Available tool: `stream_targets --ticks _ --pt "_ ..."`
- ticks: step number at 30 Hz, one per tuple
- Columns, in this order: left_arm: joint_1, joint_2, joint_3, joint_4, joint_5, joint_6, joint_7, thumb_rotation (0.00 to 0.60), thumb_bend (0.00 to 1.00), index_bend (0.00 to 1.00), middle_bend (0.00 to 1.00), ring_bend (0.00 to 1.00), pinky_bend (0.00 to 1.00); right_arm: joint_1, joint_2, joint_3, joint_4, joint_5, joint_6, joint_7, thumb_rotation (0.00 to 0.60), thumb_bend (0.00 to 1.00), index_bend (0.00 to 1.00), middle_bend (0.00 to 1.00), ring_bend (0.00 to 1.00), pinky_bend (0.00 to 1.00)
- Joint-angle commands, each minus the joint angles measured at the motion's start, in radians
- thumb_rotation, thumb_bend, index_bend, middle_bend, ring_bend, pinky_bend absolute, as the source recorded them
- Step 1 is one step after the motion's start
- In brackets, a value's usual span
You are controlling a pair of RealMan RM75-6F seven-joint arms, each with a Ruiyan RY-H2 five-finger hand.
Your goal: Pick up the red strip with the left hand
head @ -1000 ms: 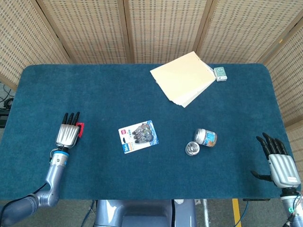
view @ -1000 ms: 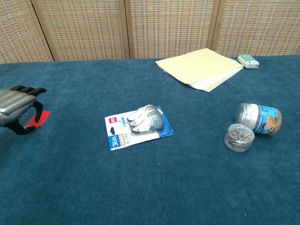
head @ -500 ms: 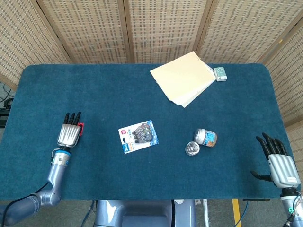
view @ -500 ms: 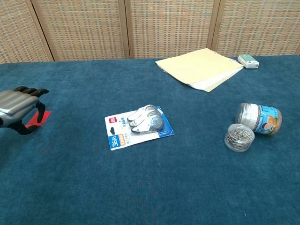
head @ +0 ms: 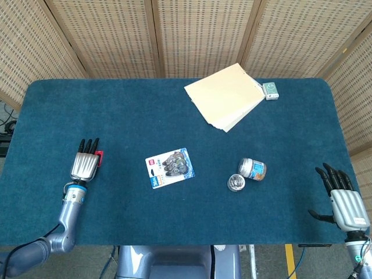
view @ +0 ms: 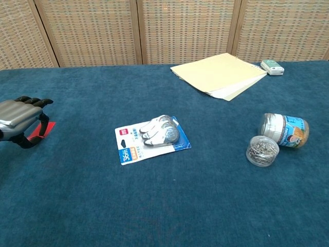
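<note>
The red strip lies flat on the blue table cloth at the far left, mostly covered by my left hand. In the chest view the red strip shows between the downward-curved fingers and the thumb of the left hand, which hangs just over it. I see no grip on the strip; it still looks flat on the cloth. My right hand sits at the table's near right corner, fingers spread, holding nothing.
A blister pack of correction tapes lies at the table's middle. A small tin and a dish of paper clips stand to its right. Cream folders and a small green box are at the back.
The left hand has hardly moved and still covers part of the red strip. The right hand has hardly moved.
</note>
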Motion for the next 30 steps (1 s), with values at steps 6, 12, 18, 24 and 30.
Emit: stream_targets --ticks 6,12,18,24,30 --pt "0.003 0.006 0.0 -0.006 0.011 0.01 -0.013 0.6 0.47 0.6 0.0 0.0 0.0 0.0 0.001 -0.001 -0.002 0.001 -0.001 -0.003 0.6 0.0 0.01 0.0 0.0 0.0" --pt "0.005 0.008 -0.003 -0.007 0.01 0.013 -0.009 0.6 0.47 0.61 0.0 0.0 0.0 0.001 0.001 0.001 -0.003 0.003 -0.002 -0.002 0.6 0.0 0.01 0.0 0.0 0.0" --pt "0.0 0.015 -0.015 -0.009 0.007 0.018 -0.005 0.6 0.47 0.61 0.0 0.0 0.0 0.001 0.003 0.0 -0.003 0.003 -0.003 -0.001 0.6 0.0 0.01 0.0 0.0 0.0" --pt "-0.016 0.023 -0.029 -0.024 0.006 0.016 0.006 0.6 0.47 0.61 0.0 0.0 0.0 0.002 0.002 0.0 -0.003 0.004 -0.006 0.0 0.6 0.0 0.01 0.0 0.0 0.0" --pt "-0.034 0.023 -0.041 -0.045 0.012 0.029 0.029 0.6 0.46 0.61 0.0 0.0 0.0 0.001 0.004 0.002 -0.001 0.005 -0.004 0.007 0.6 0.0 0.01 0.0 0.0 0.0"
